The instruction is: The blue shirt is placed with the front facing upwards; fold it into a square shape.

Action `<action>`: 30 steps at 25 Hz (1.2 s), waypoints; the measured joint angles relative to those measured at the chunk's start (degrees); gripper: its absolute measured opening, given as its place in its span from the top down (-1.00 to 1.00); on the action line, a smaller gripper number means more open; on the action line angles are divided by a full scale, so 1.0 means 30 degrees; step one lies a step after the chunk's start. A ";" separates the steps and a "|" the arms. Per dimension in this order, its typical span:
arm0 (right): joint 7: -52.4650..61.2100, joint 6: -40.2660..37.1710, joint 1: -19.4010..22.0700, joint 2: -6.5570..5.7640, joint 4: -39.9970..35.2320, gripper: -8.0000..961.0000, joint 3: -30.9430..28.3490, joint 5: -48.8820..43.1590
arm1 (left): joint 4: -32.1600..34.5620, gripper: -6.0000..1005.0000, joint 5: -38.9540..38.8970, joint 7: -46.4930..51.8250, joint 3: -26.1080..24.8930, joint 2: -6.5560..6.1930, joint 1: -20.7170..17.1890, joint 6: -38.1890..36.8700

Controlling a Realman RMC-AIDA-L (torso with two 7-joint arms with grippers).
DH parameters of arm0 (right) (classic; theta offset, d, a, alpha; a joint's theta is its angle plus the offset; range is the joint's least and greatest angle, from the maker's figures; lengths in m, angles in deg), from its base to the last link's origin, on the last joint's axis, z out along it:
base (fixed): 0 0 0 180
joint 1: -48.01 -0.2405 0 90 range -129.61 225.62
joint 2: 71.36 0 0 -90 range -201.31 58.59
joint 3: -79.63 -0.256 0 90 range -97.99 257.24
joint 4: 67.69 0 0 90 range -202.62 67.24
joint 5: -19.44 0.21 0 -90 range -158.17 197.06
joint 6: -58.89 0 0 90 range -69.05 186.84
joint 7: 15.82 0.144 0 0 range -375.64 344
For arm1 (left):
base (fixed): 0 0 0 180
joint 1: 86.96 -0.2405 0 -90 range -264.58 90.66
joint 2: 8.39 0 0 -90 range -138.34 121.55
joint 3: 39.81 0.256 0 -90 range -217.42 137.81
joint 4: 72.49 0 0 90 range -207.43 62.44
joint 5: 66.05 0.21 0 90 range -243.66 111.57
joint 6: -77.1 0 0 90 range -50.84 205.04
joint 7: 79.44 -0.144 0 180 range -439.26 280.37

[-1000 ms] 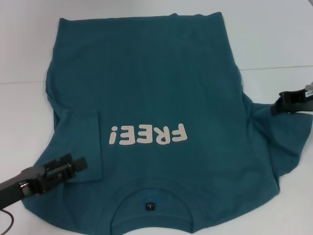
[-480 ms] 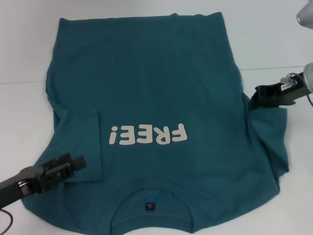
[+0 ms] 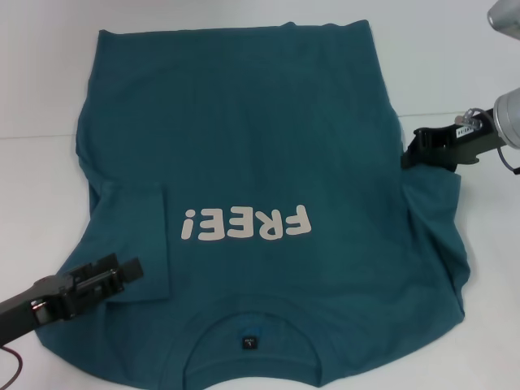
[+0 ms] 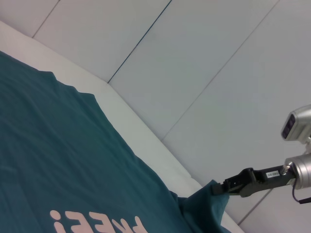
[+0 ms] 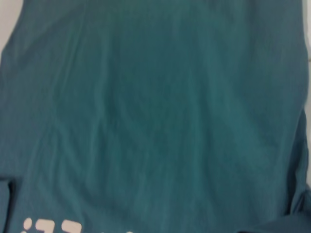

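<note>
The right gripper (image 3: 413, 152), apparently clamped on the blue shirt's (image 3: 244, 138) sleeve, carried it inward from the table's (image 3: 455, 57) right edge, starting the side fold, while the left gripper (image 3: 130, 272), grip unreadable, sat near the front-left corner.

The right claw (image 3: 409, 154) pinches the blue shirt (image 3: 252, 146) by its lifted sleeve; the left claw (image 3: 134, 270) hovers over it.

The left gripper (image 3: 122, 275) was matte black and blocky, on a dark arm with a thin red cable trailing beneath. The right gripper (image 3: 416, 150) was black too, bearing a small white label, joined to a silver-grey cylindrical wrist with a thin dark cable
</note>
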 joint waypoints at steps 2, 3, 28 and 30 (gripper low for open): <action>0.0185 0.0114 -0.0025 -0.0036 0.0006 0.81 0.0083 0.0141 | -0.0056 -0.63 0.0000 0.0000 0.0001 0.0016 0.0006 0.0124; 0.0267 0.0205 -0.0055 -0.0038 0.0015 0.81 0.0124 0.0180 | -0.0100 -0.63 0.0000 0.0000 0.0002 0.0024 0.0014 0.0150; 0.0163 0.1675 -0.1114 0.0330 0.1761 0.75 0.0944 0.0183 | -0.0205 -0.63 0.0000 0.0000 0.0000 0.0031 0.0037 0.0352; 0.0147 0.1688 -0.1190 0.0411 0.1762 0.68 0.1172 0.0146 | -0.0205 -0.63 0.0000 -0.0001 0.0001 0.0031 0.0036 0.0358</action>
